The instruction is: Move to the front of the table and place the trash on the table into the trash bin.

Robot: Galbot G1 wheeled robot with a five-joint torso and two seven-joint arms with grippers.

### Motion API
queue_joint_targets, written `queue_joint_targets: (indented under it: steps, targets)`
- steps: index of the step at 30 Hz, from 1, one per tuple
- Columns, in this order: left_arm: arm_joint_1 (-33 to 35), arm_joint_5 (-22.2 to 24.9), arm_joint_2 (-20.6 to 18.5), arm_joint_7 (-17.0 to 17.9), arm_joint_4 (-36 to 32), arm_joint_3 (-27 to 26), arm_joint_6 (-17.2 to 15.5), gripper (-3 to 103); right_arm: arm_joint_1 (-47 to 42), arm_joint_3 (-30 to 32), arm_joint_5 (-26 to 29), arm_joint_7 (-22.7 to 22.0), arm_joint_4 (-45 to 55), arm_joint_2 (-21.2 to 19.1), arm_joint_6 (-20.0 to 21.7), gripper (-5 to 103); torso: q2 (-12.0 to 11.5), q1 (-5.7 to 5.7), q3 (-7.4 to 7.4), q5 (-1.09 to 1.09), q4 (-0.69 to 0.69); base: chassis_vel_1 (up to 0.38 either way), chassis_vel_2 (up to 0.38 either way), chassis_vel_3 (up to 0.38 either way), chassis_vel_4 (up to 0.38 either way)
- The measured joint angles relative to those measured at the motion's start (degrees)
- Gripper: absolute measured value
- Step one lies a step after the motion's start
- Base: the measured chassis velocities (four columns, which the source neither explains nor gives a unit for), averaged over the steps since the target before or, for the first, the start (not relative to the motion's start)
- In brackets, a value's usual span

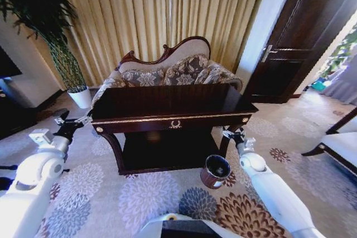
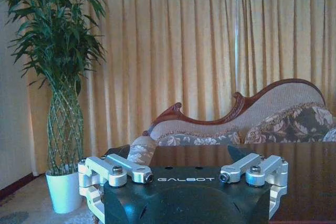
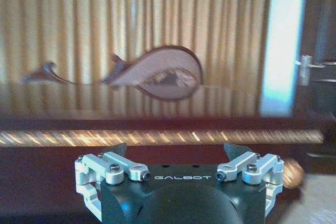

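Table, dark, dead ahead beyond both grippers, no trash discernible on its glossy top; bin on carpet at its front right leg, just beside right gripper; left gripper off left corner; both spread, empty.

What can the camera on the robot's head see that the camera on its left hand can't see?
Head view: the little reddish-brown trash bin on the flowery carpet by the front right leg of the table, the dark door, and both white arms, with the right hand near the table's right front corner.

Left wrist view: the whole tall leafy top of the plant, and the left hand from close up, its fingers spread apart.

Both: the table, the sofa, the curtains, the white plant pot.
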State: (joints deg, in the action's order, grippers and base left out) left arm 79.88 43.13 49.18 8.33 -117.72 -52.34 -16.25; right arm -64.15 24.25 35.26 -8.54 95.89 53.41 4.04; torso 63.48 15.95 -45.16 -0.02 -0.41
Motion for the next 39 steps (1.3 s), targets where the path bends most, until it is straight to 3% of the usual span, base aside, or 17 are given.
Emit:
queue_joint_targets:
  steps: [4, 12, 39]
  targets:
    - [0.2, 0.4, -0.1, -0.1, -0.7, -0.7, 0.0, 100, -0.9, 0.8, 3.9, -0.3, 9.1, -1.2, 3.6, 100, 0.0, 0.00, 0.00, 0.00, 0.00, 0.000, 0.000, 0.000, 0.000]
    - [0.4, 1.2, -0.5, -0.3, -1.4, -1.7, -0.1, 100, 0.2, 0.3, 7.2, -2.9, 16.7, -1.7, 6.1, 100, 0.0, 0.00, 0.00, 0.01, 0.00, 0.000, 0.000, 0.000, 0.000]
    - [0.6, 1.2, -0.8, -1.1, -0.8, -1.6, -0.1, 100, 0.6, 0.7, 5.9, -4.6, 15.9, -1.4, 7.9, 100, 0.0, 0.00, -0.01, 0.01, -0.01, 0.002, -0.002, -0.004, 0.004]
